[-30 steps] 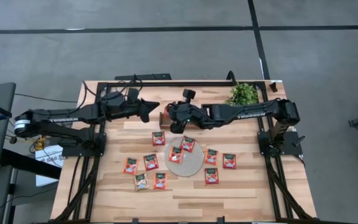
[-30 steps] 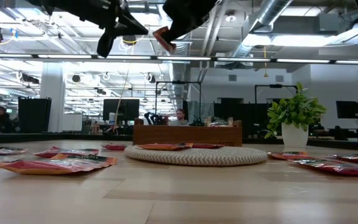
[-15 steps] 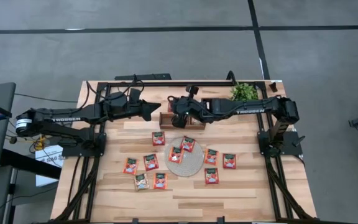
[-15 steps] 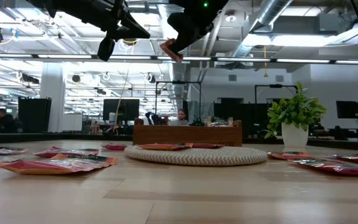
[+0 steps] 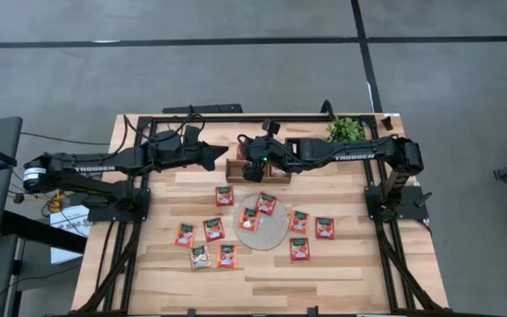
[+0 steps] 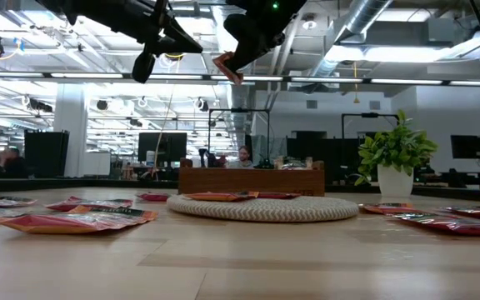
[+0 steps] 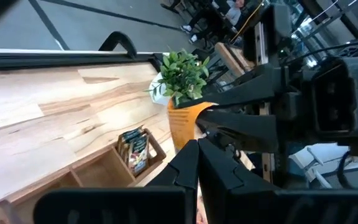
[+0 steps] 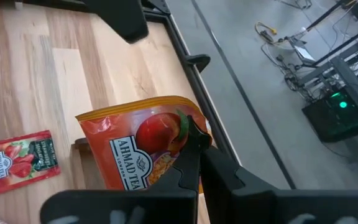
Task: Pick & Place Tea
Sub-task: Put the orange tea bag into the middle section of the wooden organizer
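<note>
**Right gripper holds one sachet above the tray; ten lie on the table**

While the wooden table (image 5: 324, 264) carries everything, its near strip, in front of the sachets, is bare board, as are the lanes beside each arm's base. At the far edge sit a black rail and a potted plant (image 5: 345, 132). The wooden tray (image 5: 236, 169) lies at centre rear, one compartment holding upright sachets seen in the left wrist view. The round mat (image 5: 267, 227) lies mid-table.

Both arms reach inward over the tray. The right gripper (image 8: 194, 146) is clamped on one orange tea sachet (image 8: 143, 146), held high above the tray. The left gripper (image 7: 194, 158) hovers just beside it, fingers pressed together with nothing between them.

Loose sachets counted in the high view: ten. Two overlap the mat's rim, five lie left of it (image 5: 214, 229), three right (image 5: 325, 228).
</note>
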`<state>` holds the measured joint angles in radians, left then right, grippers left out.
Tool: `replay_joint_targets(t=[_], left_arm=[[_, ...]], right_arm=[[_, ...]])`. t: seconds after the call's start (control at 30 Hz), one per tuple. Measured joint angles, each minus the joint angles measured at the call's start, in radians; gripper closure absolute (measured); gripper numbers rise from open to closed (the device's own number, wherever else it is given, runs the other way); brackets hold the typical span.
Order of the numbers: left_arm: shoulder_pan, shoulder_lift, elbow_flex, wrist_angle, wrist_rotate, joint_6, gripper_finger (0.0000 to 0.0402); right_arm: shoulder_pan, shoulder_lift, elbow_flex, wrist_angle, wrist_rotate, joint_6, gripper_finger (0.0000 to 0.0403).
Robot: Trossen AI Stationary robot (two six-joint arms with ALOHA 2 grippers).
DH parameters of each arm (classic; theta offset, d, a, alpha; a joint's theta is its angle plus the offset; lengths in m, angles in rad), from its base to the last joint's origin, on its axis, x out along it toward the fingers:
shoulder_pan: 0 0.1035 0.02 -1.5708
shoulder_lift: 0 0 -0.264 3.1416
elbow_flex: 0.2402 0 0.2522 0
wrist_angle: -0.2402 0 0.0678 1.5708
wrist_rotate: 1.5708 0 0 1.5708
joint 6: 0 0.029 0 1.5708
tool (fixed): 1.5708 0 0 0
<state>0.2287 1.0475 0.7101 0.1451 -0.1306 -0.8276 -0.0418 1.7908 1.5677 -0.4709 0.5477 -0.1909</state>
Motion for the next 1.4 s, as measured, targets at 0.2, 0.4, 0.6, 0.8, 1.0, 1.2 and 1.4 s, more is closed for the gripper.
replay_joint_targets(t=[0.2, 0.4, 0.6, 0.8, 1.0, 1.2, 1.4], left_arm=[[0.000, 0.075, 0.000, 0.044, 0.120, -0.004, 0.0401], [0.002, 0.136, 0.000, 0.113, 0.201, -0.005, 0.0401], [0.014, 0.118, 0.000, 0.117, 0.213, 0.024, 0.0394], [0.031, 0.115, 0.000, 0.112, 0.206, 0.058, 0.0346], [0.040, 0.115, 0.000, 0.147, 0.172, 0.097, 0.0282], [0.040, 0.115, 0.005, 0.209, 0.171, 0.208, 0.0245], [0.040, 0.129, 0.067, 0.077, 0.159, 0.346, 0.0242]], right_arm=[[0.001, 0.000, 0.000, 0.001, -0.008, -0.025, 0.0403], [0.002, 0.000, -0.001, -0.025, -0.008, -0.018, 0.0403], [0.002, 0.000, -0.001, -0.086, -0.002, 0.007, 0.0403], [0.002, -0.001, -0.001, -0.081, -0.002, 0.004, 0.0403], [0.002, -0.001, -0.001, -0.071, -0.026, 0.000, 0.0403], [0.002, -0.001, -0.001, -0.067, -0.033, -0.001, 0.0403], [0.002, -0.001, -0.001, -0.062, -0.076, 0.000, 0.0403]])
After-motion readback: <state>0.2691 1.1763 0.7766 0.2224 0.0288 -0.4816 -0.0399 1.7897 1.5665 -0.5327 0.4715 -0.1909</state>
